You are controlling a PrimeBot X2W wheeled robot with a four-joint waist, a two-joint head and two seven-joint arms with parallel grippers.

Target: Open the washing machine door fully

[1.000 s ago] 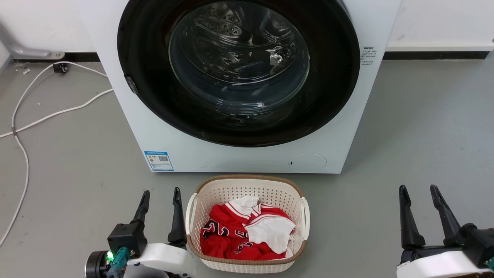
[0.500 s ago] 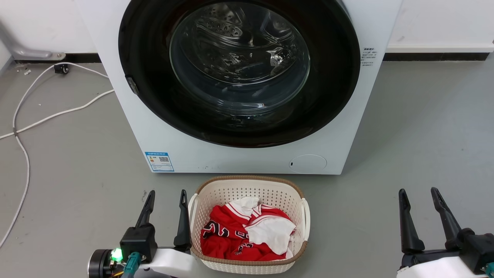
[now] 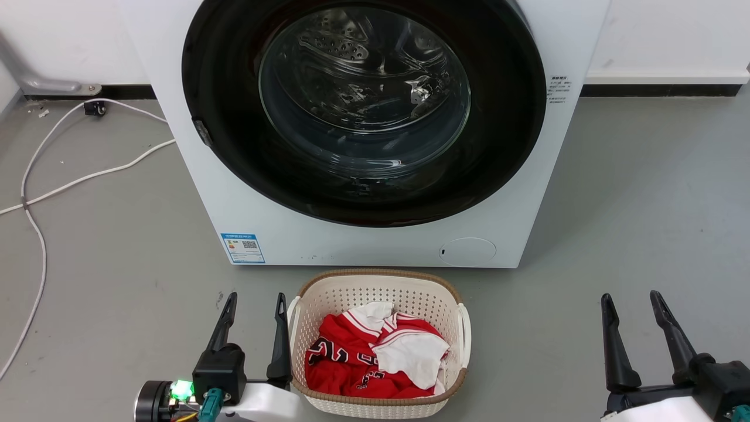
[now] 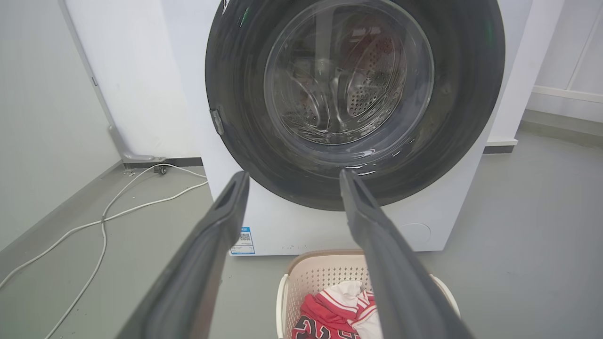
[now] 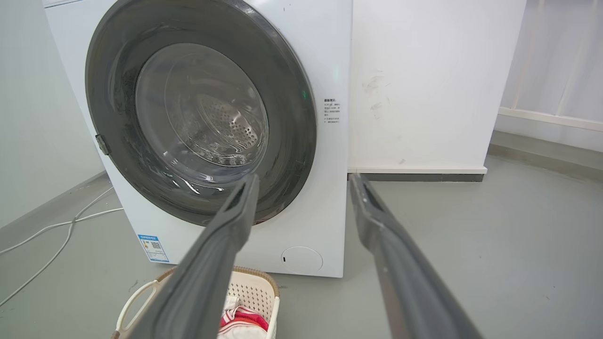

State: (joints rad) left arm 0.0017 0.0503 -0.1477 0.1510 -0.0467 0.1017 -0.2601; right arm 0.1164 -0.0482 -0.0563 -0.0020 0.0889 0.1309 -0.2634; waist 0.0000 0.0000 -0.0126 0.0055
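- One washing machine door (image 3: 363, 111), round with a glossy black rim and a bulging clear glass centre, lies flat and closed against the front of the washing machine (image 3: 351, 243). It takes up nearly the full width of the front, and the perforated steel drum shows through the glass.
- A small grey catch (image 3: 202, 132) sits on the door's rim at its left edge in the head view.
- Low on the white front are a blue label (image 3: 242, 248) at the left and a round flap (image 3: 467, 251) at the right.
- Just in front of the machine, a white laundry basket (image 3: 378, 276) stands on the grey floor (image 3: 644, 205), holding red and white clothes (image 3: 366, 351).
- The left gripper (image 3: 256, 299) is close beside the basket's left wall. Its two dark fingers are spread apart with nothing between them, pointing toward the machine and well short of the door.
- The right gripper (image 3: 630, 296) is well to the right of the basket over bare floor, also spread wide and empty.
- A white cable (image 3: 35, 193) trails across the floor to the left of the machine.
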